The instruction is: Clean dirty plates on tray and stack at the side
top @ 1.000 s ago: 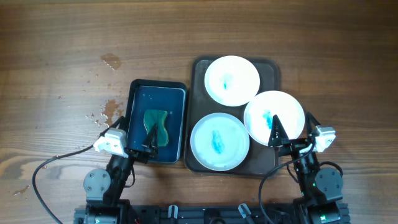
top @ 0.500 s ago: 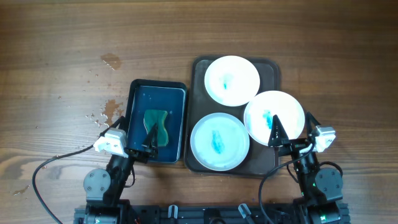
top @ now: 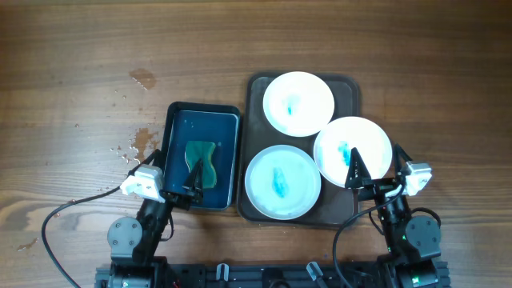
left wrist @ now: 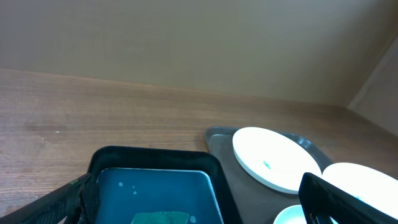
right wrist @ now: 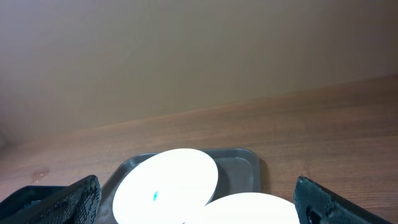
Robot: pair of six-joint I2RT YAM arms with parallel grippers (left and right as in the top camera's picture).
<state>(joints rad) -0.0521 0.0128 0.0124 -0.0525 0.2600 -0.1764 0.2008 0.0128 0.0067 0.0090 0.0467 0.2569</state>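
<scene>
Both jaws hang spread, empty. Three plates (top: pixel 308 92) sit on the tray (top: pixel 256 128) — the one just beneath your right jaws overhangs the rim, so a clumsy pinch could tip it onto the desk (top: pixel 80 80).

Dark brown tray (top: pixel 254 120) carrying three white plates, each teal-smeared at centre: far plate (top: pixel 298 103) at 12 o'clock, right plate (top: pixel 353 151) at 3 o'clock overhanging the rim, near plate (top: pixel 282 182) at 7 o'clock.
</scene>
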